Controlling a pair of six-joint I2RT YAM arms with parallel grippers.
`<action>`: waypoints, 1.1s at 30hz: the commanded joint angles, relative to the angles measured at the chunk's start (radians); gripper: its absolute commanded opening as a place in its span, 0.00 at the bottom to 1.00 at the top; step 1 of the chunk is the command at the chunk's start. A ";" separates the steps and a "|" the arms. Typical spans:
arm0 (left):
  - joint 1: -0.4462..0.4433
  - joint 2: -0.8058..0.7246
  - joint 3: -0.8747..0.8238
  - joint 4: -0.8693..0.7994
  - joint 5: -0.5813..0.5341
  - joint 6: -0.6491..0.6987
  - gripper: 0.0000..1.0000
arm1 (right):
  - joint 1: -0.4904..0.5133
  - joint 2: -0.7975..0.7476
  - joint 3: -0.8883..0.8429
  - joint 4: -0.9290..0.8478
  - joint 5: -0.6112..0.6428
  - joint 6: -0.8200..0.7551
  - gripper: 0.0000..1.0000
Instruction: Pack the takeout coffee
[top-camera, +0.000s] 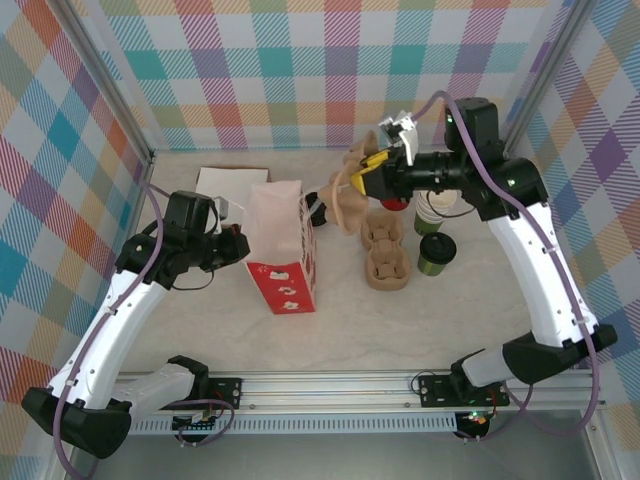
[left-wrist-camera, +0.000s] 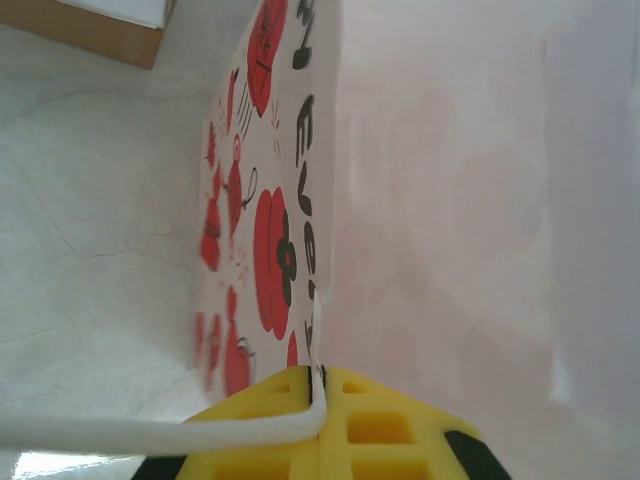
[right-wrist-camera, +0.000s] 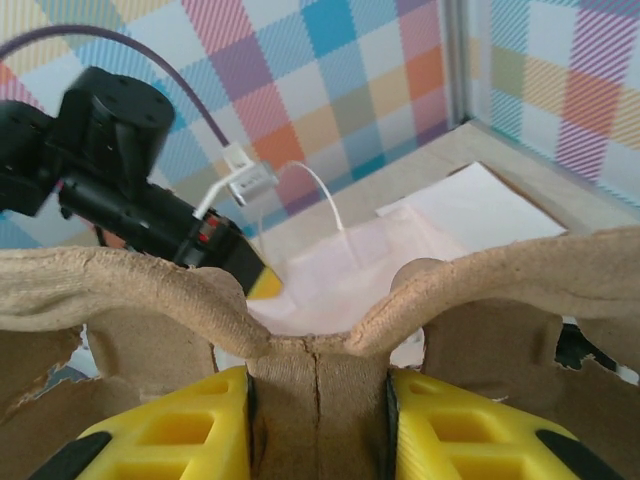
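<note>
Widest thing here is the pale table (top-camera: 200, 340), boxed in by plaid walls, with bare surface open along the near rail and at far left. Mid-table stands the paper bag (top-camera: 280, 240), mouth up; its red-printed side carries black letters, "EVE" readable, the rest cut off. The left gripper (left-wrist-camera: 322, 385) is pinched tight on the bag's top edge and white string handle. Up high, the right gripper (right-wrist-camera: 318, 400) is clamped on the centre ridge of a pulp cup carrier (top-camera: 348, 205), tilted, just right of the bag. A second carrier (top-camera: 386, 262) lies flat below. The takeout coffee (top-camera: 437, 250) stands upright just beside it, lid skyward, long axis vertical, free of both grippers.
</note>
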 joint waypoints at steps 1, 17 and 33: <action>-0.003 -0.011 0.028 0.020 0.050 0.050 0.00 | 0.039 0.072 0.091 -0.016 -0.051 0.117 0.33; -0.183 0.037 0.128 -0.019 0.058 0.185 0.00 | 0.159 0.249 0.327 -0.071 -0.108 0.189 0.33; -0.258 0.074 0.169 0.001 0.028 0.212 0.00 | 0.166 0.283 0.142 -0.169 -0.160 0.128 0.34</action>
